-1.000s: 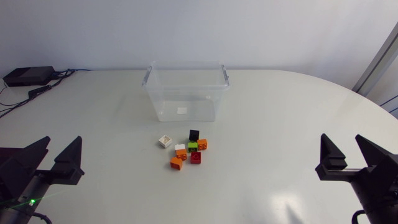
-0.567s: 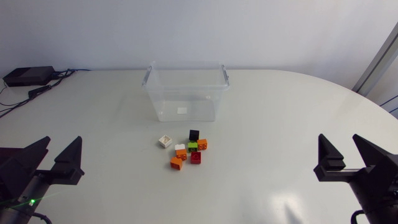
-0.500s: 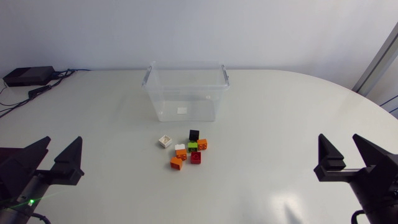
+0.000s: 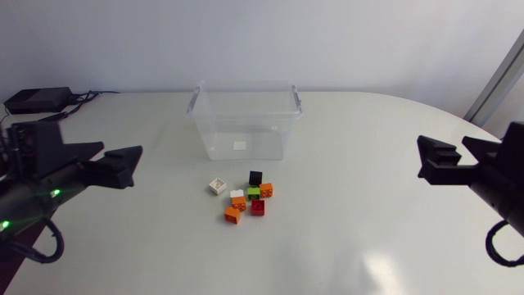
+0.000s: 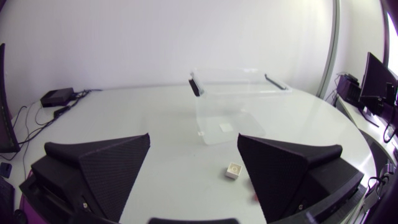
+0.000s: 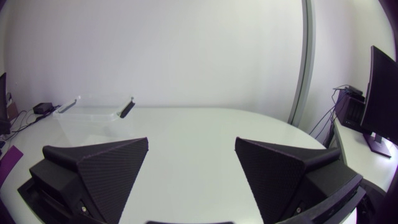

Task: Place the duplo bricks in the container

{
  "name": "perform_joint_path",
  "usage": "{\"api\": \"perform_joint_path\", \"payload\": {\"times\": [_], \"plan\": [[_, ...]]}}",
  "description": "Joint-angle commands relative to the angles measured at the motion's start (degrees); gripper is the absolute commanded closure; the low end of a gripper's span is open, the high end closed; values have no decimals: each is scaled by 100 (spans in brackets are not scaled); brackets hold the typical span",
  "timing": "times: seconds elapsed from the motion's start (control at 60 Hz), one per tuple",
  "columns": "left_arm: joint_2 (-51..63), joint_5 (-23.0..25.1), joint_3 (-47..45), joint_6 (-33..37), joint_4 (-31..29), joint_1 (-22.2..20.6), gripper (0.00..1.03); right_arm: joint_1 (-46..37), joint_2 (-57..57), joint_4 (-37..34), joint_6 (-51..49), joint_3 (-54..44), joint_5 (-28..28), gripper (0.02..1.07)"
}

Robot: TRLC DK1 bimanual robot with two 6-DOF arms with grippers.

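**A:** At the table's point(image 4: 368, 238) left edge, how does my left gripper point(image 4: 97, 157) stand?

**B:** Raised over that side, fingers spread wide with nothing between them, well apart from the bricks. I judge no part of the task is done.

**A:** Nothing in the container point(image 4: 244, 123)?

**B:** The clear container sits near the far edge, about midway along it, and I see no brick inside. A small white patch point(image 4: 239, 146) on its floor looks like a label. The duplo bricks point(image 4: 246, 197) lie in a loose cluster at the table's middle, near the container's front wall.

**A:** Count them.

**B:** Left to right:
- a lone white brick point(image 4: 218, 186)
- a near orange brick point(image 4: 233, 214)
- a white-topped orange piece point(image 4: 237, 197), one brick or two stacked, I cannot tell
- a green brick point(image 4: 254, 193)
- a black brick point(image 4: 256, 177)
- a red brick point(image 4: 258, 207)
- a right-hand orange brick point(image 4: 266, 190)

That makes seven pieces and one container.

**A:** And the right gripper point(image 4: 461, 157)?

**B:** At the right edge, fingers likewise apart and empty. Two grippers, and every brick left to move.
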Motion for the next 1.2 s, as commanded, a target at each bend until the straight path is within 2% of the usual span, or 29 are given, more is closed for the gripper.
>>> {"api": "perform_joint_path", "payload": {"times": [0.0,0.183,0.267,0.3,0.367,0.4,0.467,0.55,0.633,0.7,0.8,1.1,1.183], "plan": [[865,-48,475,-156,-208,-207,7,135,557,-355,286,381,87,7],[2579,-65,1275,-50,-700,-488,6,654,1541,-1594,400,1383,465,7],[3124,-83,1600,134,-876,-576,6,944,1919,-2227,330,1752,456,7],[3422,-100,1793,407,-999,-620,6,1014,2016,-2341,268,1814,404,7],[4152,-92,2277,1382,-1218,-699,6,1084,2306,-2570,66,1972,-71,7],[4398,-74,2426,1707,-1289,-752,6,1093,2420,-2596,31,2007,-264,7],[4864,-4,2716,1795,-1447,-769,6,1216,2692,-2613,31,2086,-475,7],[5374,58,3059,1857,-1684,-910,6,1427,3123,-2649,40,2245,-484,7],[5883,471,3402,1927,-1913,-972,8,1656,3483,-2666,101,2385,-484,7],[6121,559,3604,2041,-2018,-998,8,1805,3685,-2710,136,2508,-484,7],[6455,805,3894,2094,-2176,-972,12,1884,4037,-2772,224,2702,-484,7],[6973,805,4131,2340,-2097,-963,27,2271,4556,-2578,163,2763,-511,7],[7052,814,4140,2367,-2001,-972,36,2315,4661,-2526,119,2789,-511,7]]}}
